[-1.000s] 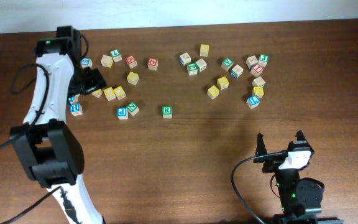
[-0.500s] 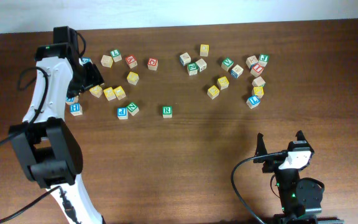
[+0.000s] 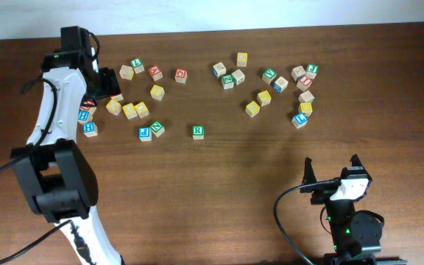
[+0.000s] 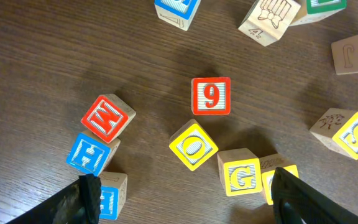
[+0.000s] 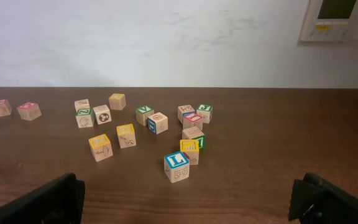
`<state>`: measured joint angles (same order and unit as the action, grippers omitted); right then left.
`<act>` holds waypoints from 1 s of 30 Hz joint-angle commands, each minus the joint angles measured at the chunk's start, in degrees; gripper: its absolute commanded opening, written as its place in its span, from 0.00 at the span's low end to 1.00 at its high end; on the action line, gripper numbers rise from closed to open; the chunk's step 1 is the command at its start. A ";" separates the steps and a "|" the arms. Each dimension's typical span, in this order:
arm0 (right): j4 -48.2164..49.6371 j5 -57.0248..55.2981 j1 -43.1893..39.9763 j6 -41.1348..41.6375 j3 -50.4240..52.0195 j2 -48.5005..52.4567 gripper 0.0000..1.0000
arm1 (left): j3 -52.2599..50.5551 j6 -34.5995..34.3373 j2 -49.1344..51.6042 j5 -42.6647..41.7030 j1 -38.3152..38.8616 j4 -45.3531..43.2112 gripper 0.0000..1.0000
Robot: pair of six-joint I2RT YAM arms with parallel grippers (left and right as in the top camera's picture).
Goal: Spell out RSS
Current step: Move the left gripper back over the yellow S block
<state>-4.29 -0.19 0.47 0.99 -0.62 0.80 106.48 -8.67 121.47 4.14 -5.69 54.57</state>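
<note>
The pale cube with a green R [image 3: 198, 131] sits alone on the brown table, at mid-left. A yellow-faced S cube [image 4: 353, 134] lies tilted at the right of the left wrist view; in the overhead view it is the yellow cube [image 3: 157, 92]. Yellow O [image 4: 193, 145] and G [image 4: 240, 172] cubes lie in front of my left gripper [image 4: 188, 205]. That gripper [image 3: 107, 87] is open and empty, above the far-left cluster. My right gripper [image 3: 332, 173] is open and empty near the front edge [image 5: 191, 208]. I cannot pick out a second S cube.
A red 9 cube [image 4: 211, 96], a red-faced cube [image 4: 107, 118] and two blue H cubes [image 4: 92, 154] lie under the left wrist. A second cluster of cubes [image 3: 271, 85] is at the far right, with a blue L cube [image 5: 176, 167] nearest the right gripper.
My left gripper has moved back toward the far edge, uncovering the yellow cubes and a blue cube beneath it. The right arm has not moved.
</note>
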 commanded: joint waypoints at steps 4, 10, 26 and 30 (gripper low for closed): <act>-0.42 -0.50 0.17 -0.33 0.31 -0.44 0.98 | -0.48 1.70 0.48 -12.35 -0.04 1.90 0.87; -0.42 -0.50 0.17 -0.33 0.31 -0.44 0.98 | -0.50 1.70 0.48 -20.87 1.97 1.90 0.67; -0.42 -0.50 0.17 -0.33 0.31 -0.44 0.98 | -0.52 1.29 0.48 -11.63 12.46 -2.12 0.70; -0.42 -0.50 0.17 -0.33 0.31 -0.44 0.98 | -0.55 1.29 0.48 -4.17 14.27 -7.89 0.68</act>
<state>-4.29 -0.21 0.47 0.99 -0.62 0.80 106.34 -7.51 121.47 -6.70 7.51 49.56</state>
